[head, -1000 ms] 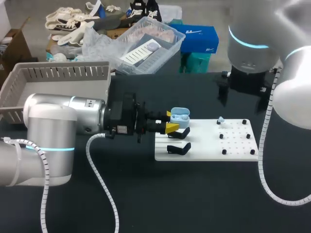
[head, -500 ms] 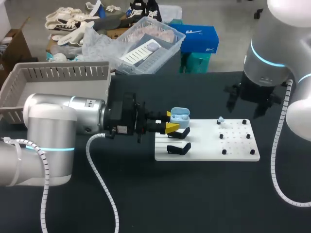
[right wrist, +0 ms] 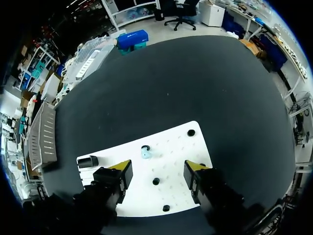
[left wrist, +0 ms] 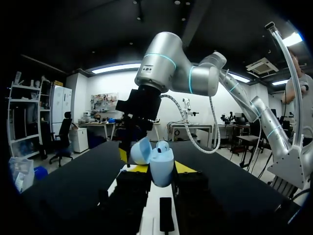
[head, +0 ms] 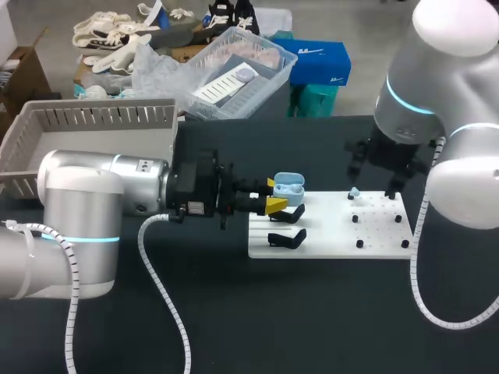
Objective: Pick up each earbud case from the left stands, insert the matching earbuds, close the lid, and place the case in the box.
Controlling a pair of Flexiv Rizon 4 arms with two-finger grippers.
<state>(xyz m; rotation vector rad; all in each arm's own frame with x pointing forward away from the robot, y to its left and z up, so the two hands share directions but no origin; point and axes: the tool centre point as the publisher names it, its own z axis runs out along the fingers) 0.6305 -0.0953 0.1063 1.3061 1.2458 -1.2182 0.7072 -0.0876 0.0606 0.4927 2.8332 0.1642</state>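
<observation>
Far left on the table (head: 312,327), you've got the grey slatted box (head: 101,114), sitting behind your left arm (head: 86,195). That arm lies level and stretches in towards the middle. At its end, your left tool (head: 274,195) is clamped on the light-blue earbud case (head: 288,185), with a yellow tip on either side of it. The case is up off the board, just above the nearer black stands (head: 287,236). From the left wrist view the earbud case (left wrist: 160,166) stands upright between the fingers, lid swung open and leaning to one side. A small bud seems to sit in its mouth, though it is hard to be sure.

Moving on to the middle, the white board (head: 327,238) lies flat on the table. The two black stands are at its left end, and a scatter of short black pegs (head: 359,244) dots its right half. Near the board's far edge lies one small blue earbud (head: 354,192), beside a peg and touched by nothing.

Over on the right, your right arm (head: 437,93) comes down from the corner and hangs over the board's right half. In the right wrist view your right tool (right wrist: 159,169) has its fingers spread wide and holds nothing. It looks straight down on the board. The earbud (right wrist: 145,153) lies just ahead of the fingers, nearer one of them, and apart from both.
</observation>
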